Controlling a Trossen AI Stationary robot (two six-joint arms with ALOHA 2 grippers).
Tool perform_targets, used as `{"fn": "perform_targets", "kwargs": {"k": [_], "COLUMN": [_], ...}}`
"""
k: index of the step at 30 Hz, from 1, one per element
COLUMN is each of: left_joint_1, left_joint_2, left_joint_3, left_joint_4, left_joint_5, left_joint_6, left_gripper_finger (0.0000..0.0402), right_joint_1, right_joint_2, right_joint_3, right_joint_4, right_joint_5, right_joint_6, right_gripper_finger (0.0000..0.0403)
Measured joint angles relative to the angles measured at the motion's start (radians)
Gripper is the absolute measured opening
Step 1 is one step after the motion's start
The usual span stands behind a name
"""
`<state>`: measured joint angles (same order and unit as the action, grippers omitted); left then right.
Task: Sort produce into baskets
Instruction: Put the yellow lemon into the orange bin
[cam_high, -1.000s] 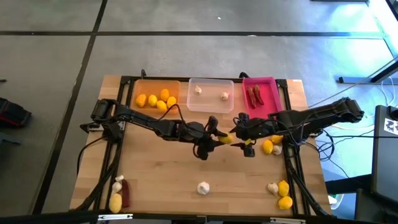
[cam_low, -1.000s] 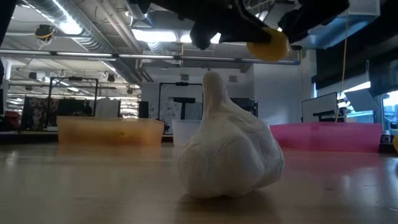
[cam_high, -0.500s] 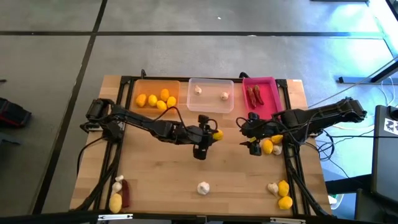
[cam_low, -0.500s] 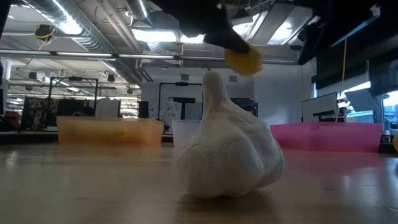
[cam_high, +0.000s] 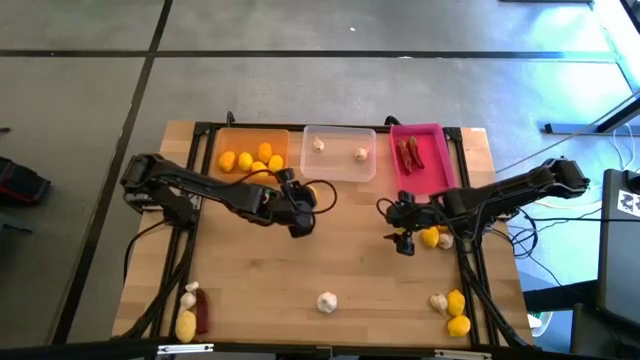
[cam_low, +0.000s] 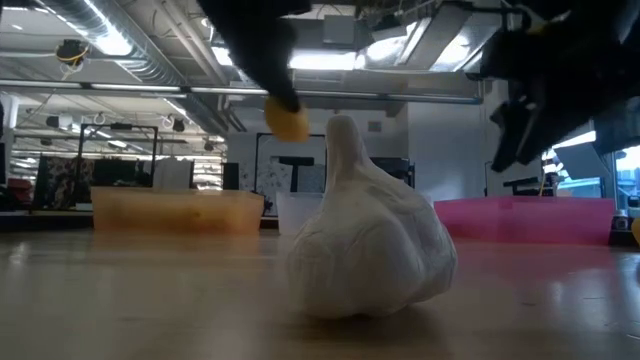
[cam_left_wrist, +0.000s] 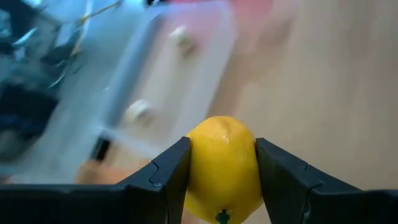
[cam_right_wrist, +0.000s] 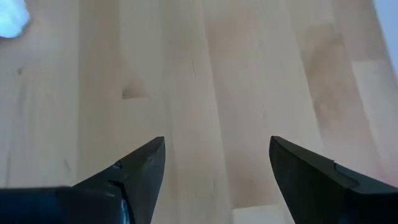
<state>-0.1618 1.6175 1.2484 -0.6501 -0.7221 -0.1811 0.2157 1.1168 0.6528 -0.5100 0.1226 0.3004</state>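
Garlic fills the low view: one white garlic bulb (cam_low: 371, 232) sits on the bench (cam_low: 150, 300) right before that camera, and from above it is the lone bulb (cam_high: 327, 301) near the front edge, well apart from both arms.

Left gripper (cam_left_wrist: 221, 163) pinches a yellow lemon (cam_left_wrist: 222, 164) between its jaws, a grip only the left wrist view shows squarely (from overhead the fruit is just a yellow spot (cam_high: 308, 194) at the tool's tip). Beyond these jaws lies the clear tray (cam_left_wrist: 168, 81) with two pale bulbs in it; the high view places the gripper (cam_high: 303, 200) just in front of the gap between the orange tray (cam_high: 251, 135) and that clear tray (cam_high: 339, 170). The orange tray holds several lemons, a count the low view cannot give.

Right gripper (cam_right_wrist: 214, 163) has its jaws spread with only bare bench (cam_right_wrist: 205, 74) between them. Overhead it (cam_high: 402, 226) hangs just beside a lemon (cam_high: 430, 237) and a bulb on the right side, with the pink tray (cam_high: 434, 170) and its dark red chilies (cam_high: 411, 153) beyond.

More produce lies at the bench's two front corners.
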Motion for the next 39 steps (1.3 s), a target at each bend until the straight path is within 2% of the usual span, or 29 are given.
{"fn": "perform_targets", "kwargs": {"k": [2, 7, 10, 14, 19, 22, 27, 32, 39], "left_joint_1": [0.006, 0.066, 0.122, 0.228, 0.375, 0.455, 0.557, 0.622, 0.652], "left_joint_2": [-0.020, -0.088, -0.148, -0.242, -0.331, -0.342, -0.334, -0.335, -0.334], "left_joint_3": [0.000, -0.002, -0.048, -0.163, -0.337, -0.424, -0.534, -0.621, -0.691], "left_joint_4": [-0.060, -0.199, -0.194, -0.128, 0.079, 0.178, 0.255, 0.282, 0.348], "left_joint_5": [-0.037, -0.054, -0.054, -0.053, -0.004, 0.059, 0.069, 0.069, 0.069], "left_joint_6": [-0.037, -0.105, -0.109, -0.133, -0.132, -0.137, -0.188, -0.216, -0.294], "left_gripper_finger": [0.0159, 0.0159, 0.0159, 0.0159, 0.0159, 0.0159, 0.0159, 0.0159, 0.0159], "right_joint_1": [0.000, 0.000, 0.000, 0.000, 0.000, 0.000, 0.000, 0.000, 0.000], "right_joint_2": [0.000, 0.000, 0.000, 0.000, 0.000, 0.000, 0.000, 0.000, 0.000], "right_joint_3": [-0.024, -0.061, -0.079, -0.101, -0.119, -0.125, -0.126, -0.126, -0.126], "right_joint_4": [0.008, 0.069, 0.121, 0.163, 0.183, 0.211, 0.219, 0.222, 0.225], "right_joint_5": [0.000, 0.000, 0.000, -0.001, 0.000, 0.000, 0.000, 0.000, 0.009], "right_joint_6": [0.018, 0.036, 0.036, 0.036, 0.035, 0.034, 0.033, 0.032, 0.028], "right_gripper_finger": [0.0280, 0.0280, 0.0280, 0.0280, 0.0280, 0.0280, 0.0280, 0.0280, 0.0280]}}
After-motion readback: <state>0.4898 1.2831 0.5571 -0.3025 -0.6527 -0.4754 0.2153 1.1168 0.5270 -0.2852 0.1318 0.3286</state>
